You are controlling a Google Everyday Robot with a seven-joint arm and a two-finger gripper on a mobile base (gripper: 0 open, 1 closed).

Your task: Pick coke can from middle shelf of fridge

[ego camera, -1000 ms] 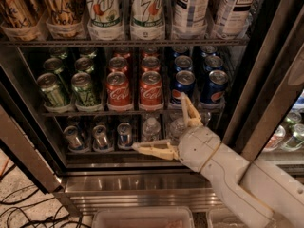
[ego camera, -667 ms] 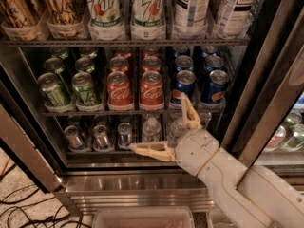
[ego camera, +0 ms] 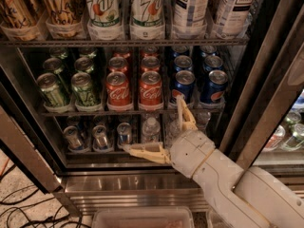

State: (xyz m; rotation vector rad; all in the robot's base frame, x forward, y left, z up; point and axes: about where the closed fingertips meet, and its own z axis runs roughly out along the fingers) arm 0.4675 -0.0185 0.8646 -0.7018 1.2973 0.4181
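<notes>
Two rows of red coke cans stand in the middle of the middle shelf (ego camera: pixel 57 113) of the fridge (ego camera: pixel 142 186). The front two are the left one (ego camera: pixel 118 90) and the right one (ego camera: pixel 150 89). My gripper (ego camera: pixel 152 123) is open, just below and in front of the shelf's front rail. One finger (ego camera: pixel 184 114) points up beside the front Pepsi can. The other finger (ego camera: pixel 142 151) points left in front of the lower shelf. Nothing is held. The gripper sits below and slightly right of the right front coke can.
Green cans (ego camera: pixel 85 88) fill the shelf's left side and blue Pepsi cans (ego camera: pixel 212 85) the right. Tall cans and 7UP bottles (ego camera: pixel 147 11) stand on the shelf above. Small cans and water bottles (ego camera: pixel 151 129) stand below. Cables (ego camera: pixel 28 208) lie on the floor at lower left.
The gripper and arm have shifted slightly to the left. The fingers stay open and the cans have not moved.
</notes>
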